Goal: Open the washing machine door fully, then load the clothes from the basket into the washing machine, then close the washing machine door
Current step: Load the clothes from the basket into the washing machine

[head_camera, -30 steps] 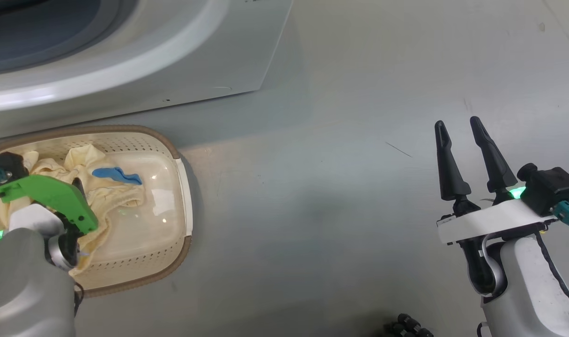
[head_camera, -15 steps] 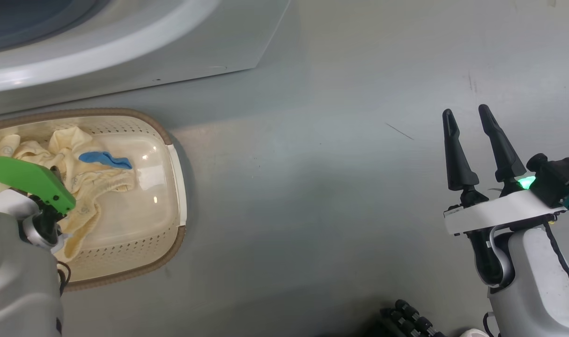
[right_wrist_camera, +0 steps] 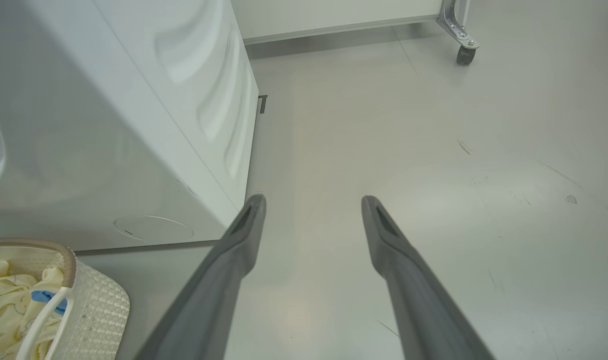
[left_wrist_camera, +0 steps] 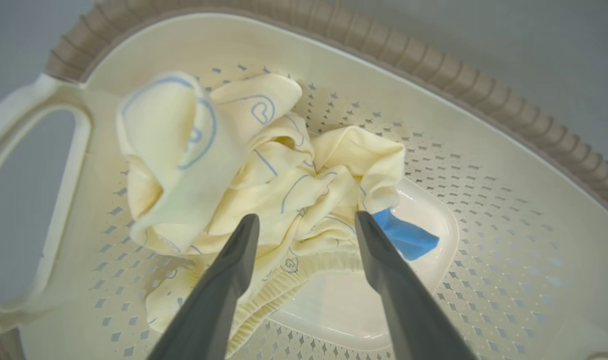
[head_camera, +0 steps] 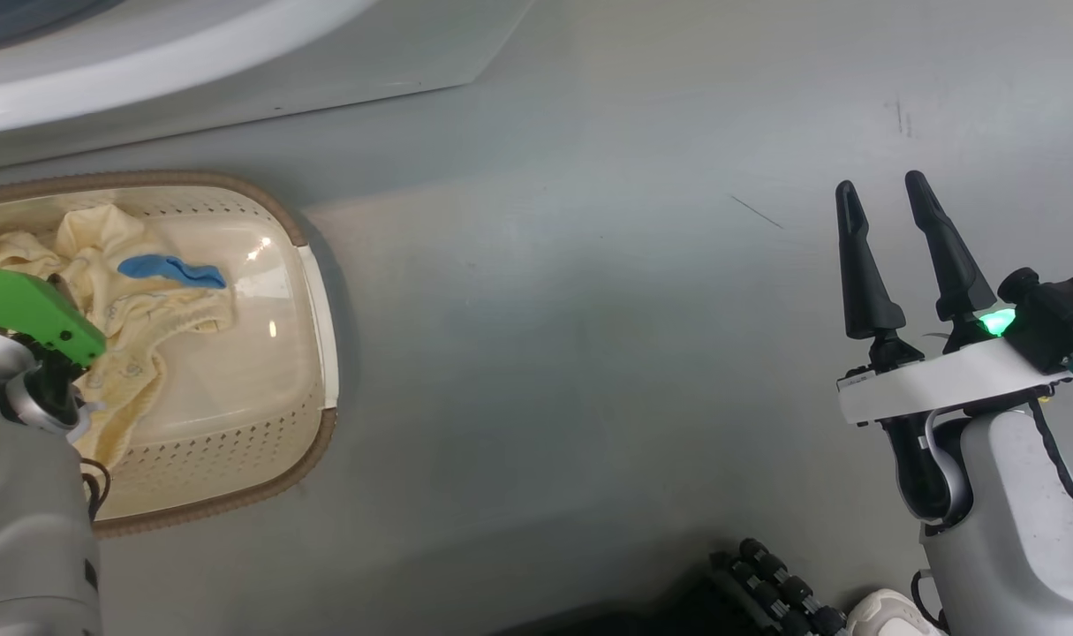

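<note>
Left hand (left_wrist_camera: 306, 218), spread wide, hangs over the clothes (left_wrist_camera: 223, 165), one cream heap in the one basket (left_wrist_camera: 434, 60); whether it touches them I cannot tell. Right hand (head_camera: 880, 184), equally wide and empty, hovers over grey floor (head_camera: 589, 353), well apart. One washing machine (right_wrist_camera: 133, 125) stands beside the basket.

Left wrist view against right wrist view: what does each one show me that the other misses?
Left wrist view: the open left claw pointing down at the clothes, with a close look into the basket and its perforated sides. Right wrist view: the open right claw over the grey floor, the washing machine, a caster wheel. Shared: the basket with the clothes inside.
</note>
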Motion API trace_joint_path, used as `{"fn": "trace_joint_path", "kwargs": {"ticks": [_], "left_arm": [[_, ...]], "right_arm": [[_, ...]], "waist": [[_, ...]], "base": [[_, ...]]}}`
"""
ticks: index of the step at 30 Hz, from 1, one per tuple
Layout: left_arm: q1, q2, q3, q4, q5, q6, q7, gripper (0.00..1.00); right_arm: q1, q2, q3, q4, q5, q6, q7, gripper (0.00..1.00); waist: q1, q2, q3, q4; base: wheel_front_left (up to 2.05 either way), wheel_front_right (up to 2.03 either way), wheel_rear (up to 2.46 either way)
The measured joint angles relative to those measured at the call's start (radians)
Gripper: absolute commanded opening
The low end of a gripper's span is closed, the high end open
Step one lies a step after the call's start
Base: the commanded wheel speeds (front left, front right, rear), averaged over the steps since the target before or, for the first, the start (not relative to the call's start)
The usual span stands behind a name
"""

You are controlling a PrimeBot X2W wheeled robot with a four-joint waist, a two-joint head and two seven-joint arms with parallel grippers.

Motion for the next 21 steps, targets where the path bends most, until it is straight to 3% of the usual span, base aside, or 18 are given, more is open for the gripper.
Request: {"fn": "trace_joint_path", "kwargs": {"ticks": [21], "left_arm": [[-0.094, 0.021, 0.190, 0.055, 0.172, 0.000, -0.065, 1.00]], "right_arm": [[-0.021, 0.012, 0.013, 0.000, 0.008, 0.000, 0.000, 1.00]], "waist": [[0.0000, 0.0000, 0.071, -0.031]], "base": [[0.00, 0.00, 0.00]]}}
